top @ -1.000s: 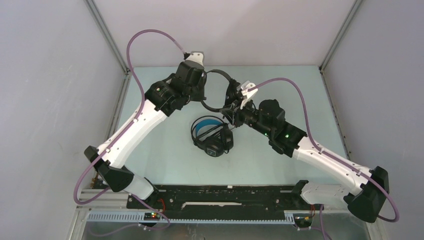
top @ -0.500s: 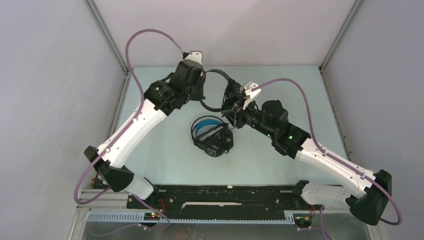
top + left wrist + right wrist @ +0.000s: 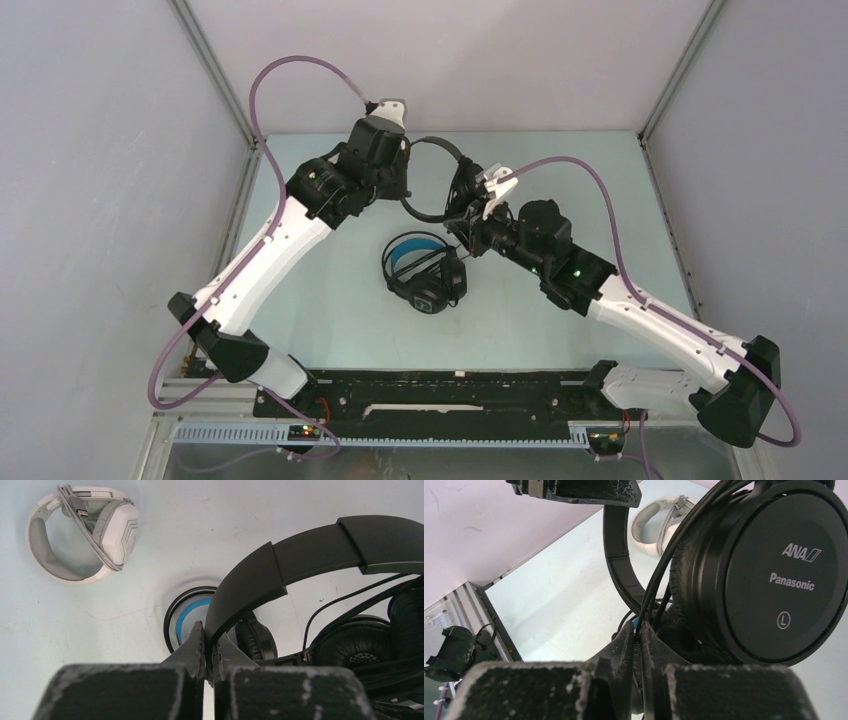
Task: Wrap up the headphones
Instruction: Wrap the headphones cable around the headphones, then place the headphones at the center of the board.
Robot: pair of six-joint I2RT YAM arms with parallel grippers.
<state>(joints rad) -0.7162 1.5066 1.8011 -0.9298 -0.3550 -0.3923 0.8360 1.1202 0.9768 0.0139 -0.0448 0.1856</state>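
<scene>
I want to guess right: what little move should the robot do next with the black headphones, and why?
Probably the right gripper should swing the cable around the ear cup. It is pinching that thin cable beside the cup, while the left gripper holds the slim black headphones up by the headband.

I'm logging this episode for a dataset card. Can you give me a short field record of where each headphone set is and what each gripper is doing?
left gripper: shut on headband of Panasonic headphones
right gripper: shut on the cable of that set
Panasonic headphones: held between both grippers
white-grey headphones: lying on table, own grey cable wound around them
blue-lined headphones: lying on table, centre, untouched
</scene>
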